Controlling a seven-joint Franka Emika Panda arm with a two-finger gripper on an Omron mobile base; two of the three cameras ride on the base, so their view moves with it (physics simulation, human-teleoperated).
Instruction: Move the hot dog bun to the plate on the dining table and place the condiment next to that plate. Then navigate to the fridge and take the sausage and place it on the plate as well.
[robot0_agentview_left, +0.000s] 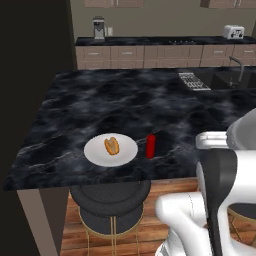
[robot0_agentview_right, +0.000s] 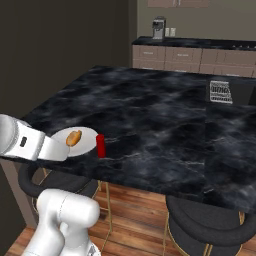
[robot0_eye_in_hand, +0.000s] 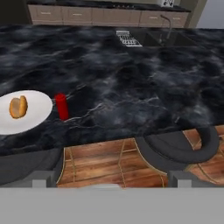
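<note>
The end effector (robot0_eye_in_hand: 108, 183) stood released and empty, drawn back off the edge of the black marble counter (robot0_agentview_left: 125, 107). The hot dog bun (robot0_agentview_left: 111, 145) lay on the white plate (robot0_agentview_left: 95, 151), the red condiment bottle (robot0_agentview_left: 150, 146) upright just beside it. With the fridge next, the arm was best kept tucked while the base turned clear of the stools (robot0_agentview_left: 110, 200).
</note>
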